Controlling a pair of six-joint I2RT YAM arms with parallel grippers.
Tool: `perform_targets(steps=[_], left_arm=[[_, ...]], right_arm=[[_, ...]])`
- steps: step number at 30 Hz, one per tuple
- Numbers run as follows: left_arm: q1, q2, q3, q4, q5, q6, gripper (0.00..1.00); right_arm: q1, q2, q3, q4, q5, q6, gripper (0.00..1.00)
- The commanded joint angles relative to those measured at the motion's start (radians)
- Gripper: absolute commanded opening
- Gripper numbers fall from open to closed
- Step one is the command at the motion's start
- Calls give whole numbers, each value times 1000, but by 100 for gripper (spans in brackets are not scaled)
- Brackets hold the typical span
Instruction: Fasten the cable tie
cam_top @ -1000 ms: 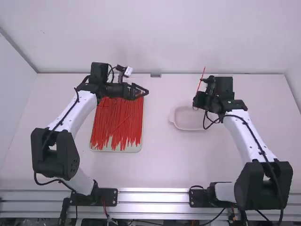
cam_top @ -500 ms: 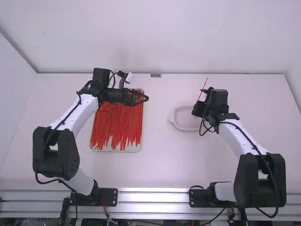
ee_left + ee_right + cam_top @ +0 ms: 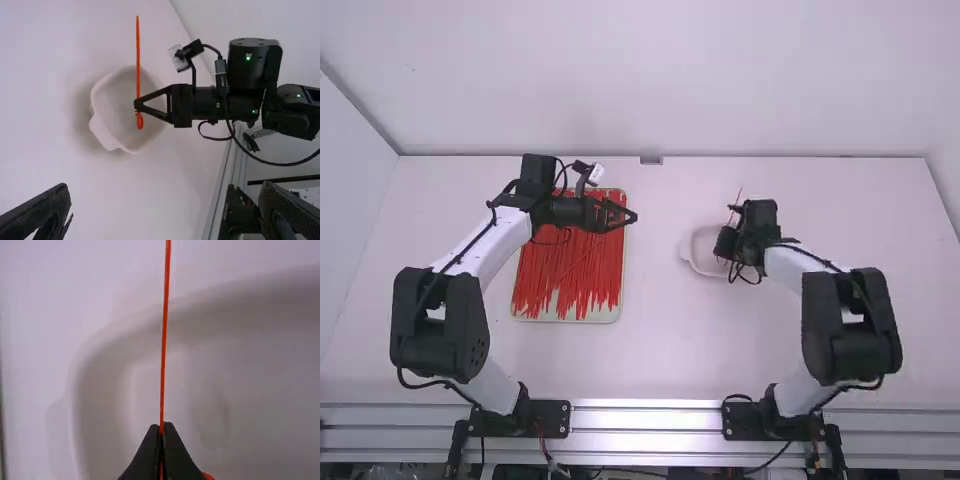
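white bowl under held tie, tray apart

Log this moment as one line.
left tool open over tray of red ties | right tool shut on cable tie over white dish | tie closed in small loop at lower end

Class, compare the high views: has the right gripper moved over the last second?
Yes. The right gripper, shut on a red tie, has come down lower over the dish.

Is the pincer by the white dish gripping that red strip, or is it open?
Shut. The pincer's black fingers press together on the red strip, which sticks straight out over the white dish.
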Motion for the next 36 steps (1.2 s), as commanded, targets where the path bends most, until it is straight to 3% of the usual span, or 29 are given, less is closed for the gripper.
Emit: perform_targets(steps=[1,3,4,5,6,15,27,36], left_arm=[[-1,-4,-3,3,29,-2,99],[-1,-4,-3,7,26,9,99],[-1,-4,-3,11,26,7,99],[-1,-4,-3,13,26,7,99],[-1,-4,-3,18,26,7,99],[36,-40,-3,-15,26,2,98],[59,-210,-3,-113,-101,-4,99],[91,-298,-84,-30,-184,75,91]], right_arm=[[0,7,26,0,19,2,7],[-9,6,26,3,18,6,10],[-12,6,26,2,16,12,24],[-13,6,26,2,14,15,73],[-16,5,26,-5,3,34,99],[-47,-74,26,-139,-67,18,99],[2,-426,26,-392,-63,2,100],[-81,-530,-59,-314,22,-83,91]])
